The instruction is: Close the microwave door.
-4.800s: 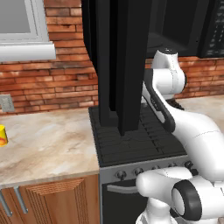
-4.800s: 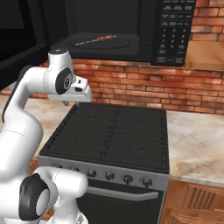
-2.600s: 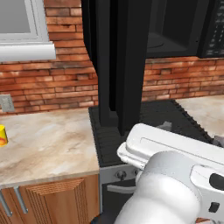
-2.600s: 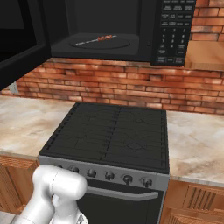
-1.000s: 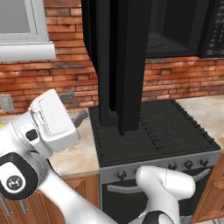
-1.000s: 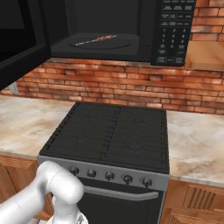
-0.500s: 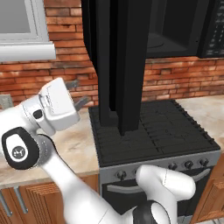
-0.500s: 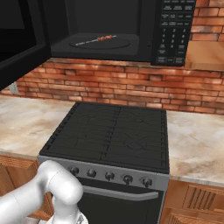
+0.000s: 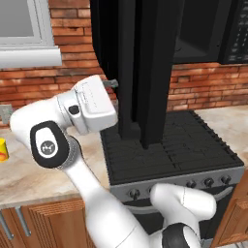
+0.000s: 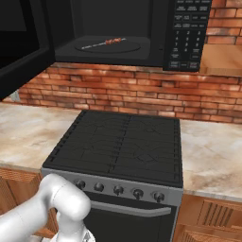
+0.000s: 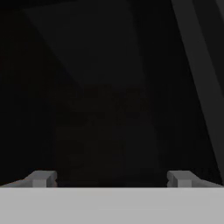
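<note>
The microwave door [image 9: 140, 68] stands swung wide open, edge-on above the stove [image 10: 120, 142], leaving the microwave [image 10: 127, 28] cavity exposed. The gripper [image 11: 112, 177] sits at the door's outer face, left of it, its fingers [image 11: 41, 178] spread apart and pinching nothing. Judged from this, closing is not yet done; the full swing shut remains.

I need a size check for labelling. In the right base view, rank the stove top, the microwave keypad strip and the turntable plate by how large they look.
1. Stove top: largest by far.
2. Keypad strip.
3. Turntable plate: seen nearly edge-on, so it looks thin. It and the keypad are close in apparent area, so that ranking is unsure.
</note>
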Robot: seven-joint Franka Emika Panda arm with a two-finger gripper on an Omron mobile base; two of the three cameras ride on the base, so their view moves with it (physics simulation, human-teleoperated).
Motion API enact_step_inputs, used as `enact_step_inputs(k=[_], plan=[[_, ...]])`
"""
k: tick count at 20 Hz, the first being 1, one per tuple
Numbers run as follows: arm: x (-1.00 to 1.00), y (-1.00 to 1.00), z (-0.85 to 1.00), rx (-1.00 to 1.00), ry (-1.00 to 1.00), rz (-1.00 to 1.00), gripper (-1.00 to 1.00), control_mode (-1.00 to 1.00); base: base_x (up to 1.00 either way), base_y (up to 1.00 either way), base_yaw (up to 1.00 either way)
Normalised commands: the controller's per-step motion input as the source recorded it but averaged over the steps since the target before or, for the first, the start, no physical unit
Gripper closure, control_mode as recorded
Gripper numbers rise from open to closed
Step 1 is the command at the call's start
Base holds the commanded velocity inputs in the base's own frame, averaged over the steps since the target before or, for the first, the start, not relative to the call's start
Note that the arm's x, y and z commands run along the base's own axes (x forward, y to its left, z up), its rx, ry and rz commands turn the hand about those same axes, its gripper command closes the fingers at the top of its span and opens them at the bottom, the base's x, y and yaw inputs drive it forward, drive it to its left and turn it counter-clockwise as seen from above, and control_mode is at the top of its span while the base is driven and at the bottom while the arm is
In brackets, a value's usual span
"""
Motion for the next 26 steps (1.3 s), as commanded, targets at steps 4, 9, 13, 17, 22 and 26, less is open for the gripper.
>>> enact_step_inputs(k=[4, 9, 13, 17, 22, 26], plan=[[0.00, -1.00, 0.03, 0.10, 0.00, 0.00, -1.00, -1.00, 0.00, 0.00, 0.00], [0.00, -0.98, 0.00, 0.12, 0.00, 0.03, -1.00, -1.00, 0.00, 0.00, 0.00], [0.03, -0.56, 0.00, 0.02, 0.00, 0.10, -1.00, -1.00, 0.00, 0.00, 0.00], [0.42, -0.54, 0.00, 0.00, 0.01, 0.15, -1.00, -1.00, 0.00, 0.00, 0.00], [0.58, -0.40, 0.00, 0.00, 0.05, 0.17, -1.00, -1.00, 0.00, 0.00, 0.00], [0.75, -0.36, 0.00, 0.00, 0.06, 0.19, -1.00, -1.00, 0.00, 0.00, 0.00]])
